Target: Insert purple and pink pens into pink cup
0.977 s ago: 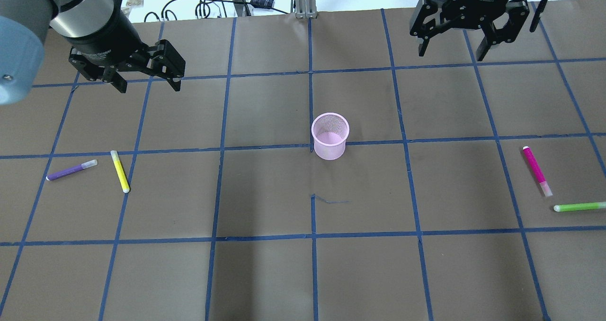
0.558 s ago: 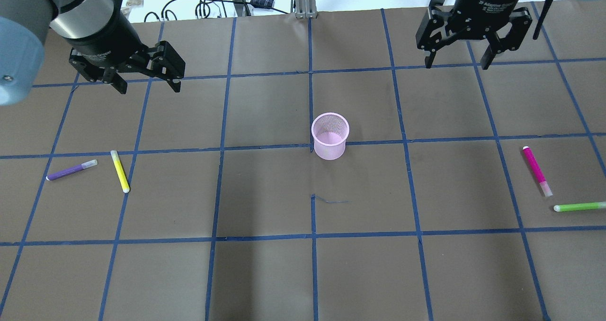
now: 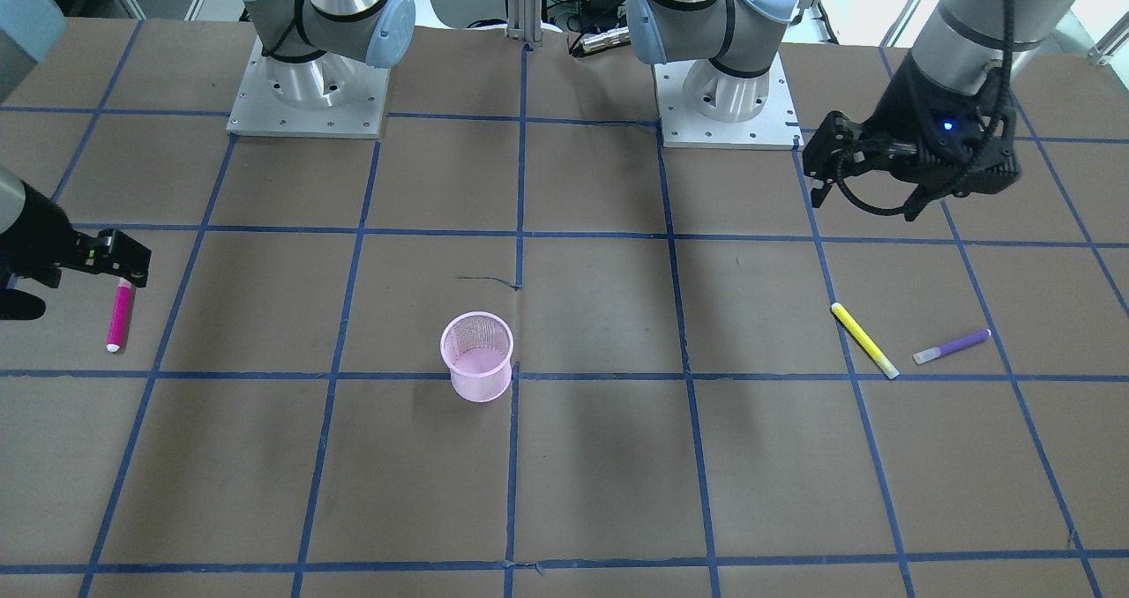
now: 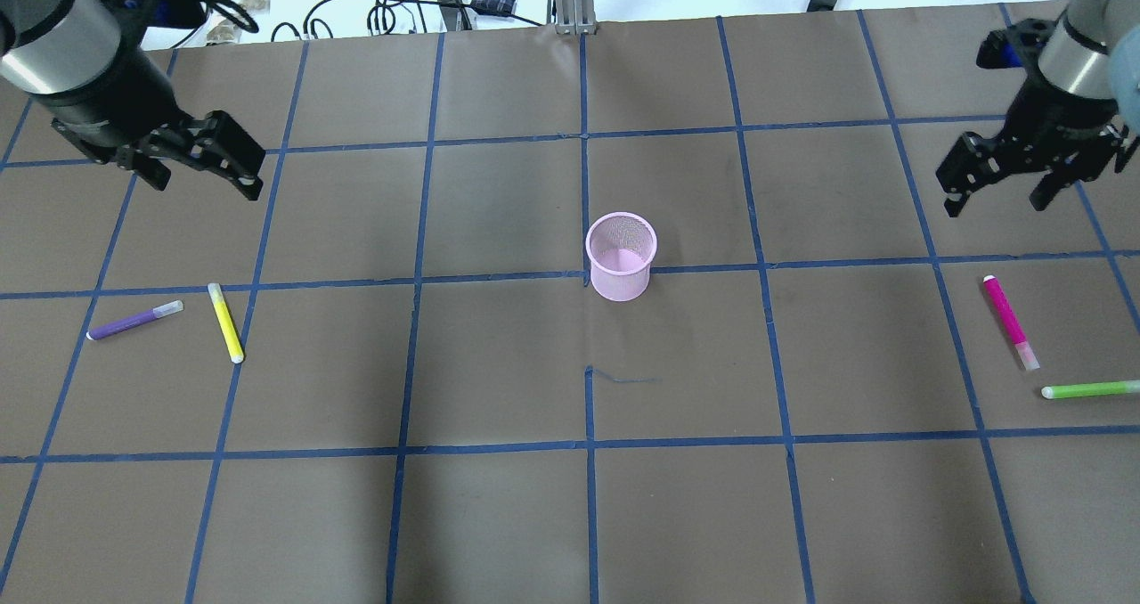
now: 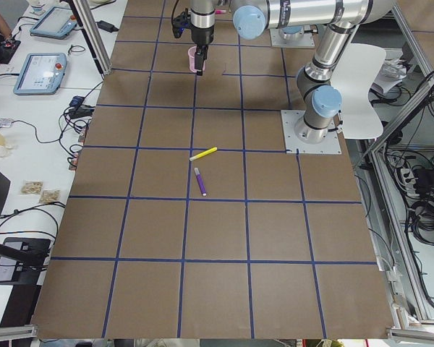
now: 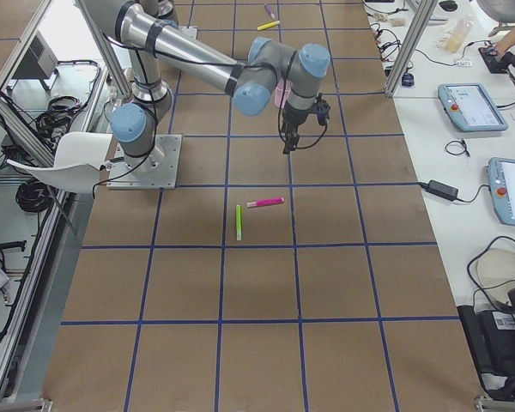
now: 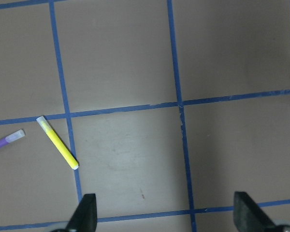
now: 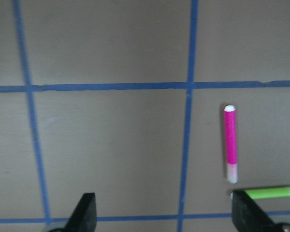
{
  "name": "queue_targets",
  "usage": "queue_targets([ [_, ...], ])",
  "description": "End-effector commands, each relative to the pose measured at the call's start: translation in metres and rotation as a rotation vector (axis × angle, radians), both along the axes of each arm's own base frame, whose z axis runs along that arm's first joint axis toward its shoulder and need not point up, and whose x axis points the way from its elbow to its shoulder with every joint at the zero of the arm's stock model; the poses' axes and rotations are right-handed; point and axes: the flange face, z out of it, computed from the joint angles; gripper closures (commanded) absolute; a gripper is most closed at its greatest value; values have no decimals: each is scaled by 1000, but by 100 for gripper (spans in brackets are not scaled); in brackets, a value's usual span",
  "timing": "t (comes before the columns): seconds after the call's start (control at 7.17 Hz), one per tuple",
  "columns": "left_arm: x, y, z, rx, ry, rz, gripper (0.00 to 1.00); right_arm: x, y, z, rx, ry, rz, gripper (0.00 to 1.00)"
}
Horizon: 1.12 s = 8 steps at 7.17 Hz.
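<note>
The pink cup stands upright in the middle of the overhead frame, and neither pen is in it yet. The purple pen lies flat at the left of that frame, just beside a yellow pen. The pink pen lies at the right, near a green pen. Each wanted pen sits on one arm's own side, which is likely why the left gripper hovers at upper left and the right gripper at upper right. Both have their jaws spread wide, hold nothing, and point down at the counter, as if for a pick from above.

The overhead view shows all four pens and the cup together. The right wrist view shows the pink pen whole, right of centre, with the green pen's tip at lower right. The left wrist view catches the yellow pen whole but only the purple pen's pale end and part of its barrel at the left edge — so I judge that gripper less well lined up. The front-facing view misses the green pen.
</note>
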Motion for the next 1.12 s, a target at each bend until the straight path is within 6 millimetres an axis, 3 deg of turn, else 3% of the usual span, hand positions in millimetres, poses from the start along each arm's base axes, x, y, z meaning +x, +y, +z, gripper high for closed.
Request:
queue_targets([
  [0.0,92,2,-13,22,13,-160,0,-71,8,-88,6,5,88,0],
  [0.28,164,5,-39,33,21,-279,0,-69,10,-126,25,-16,97,0],
  [0.56,228,5,-82,-38,101,-433,0,-73,4,-156,36,-25,121,0],
  [0.7,257,13,-110,-102,163,-554,0,-73,6,-158,50,-29,123,8],
  [0.98,300,22,-179,-245,196,-764,2,-73,7,-159,58,-30,128,34],
])
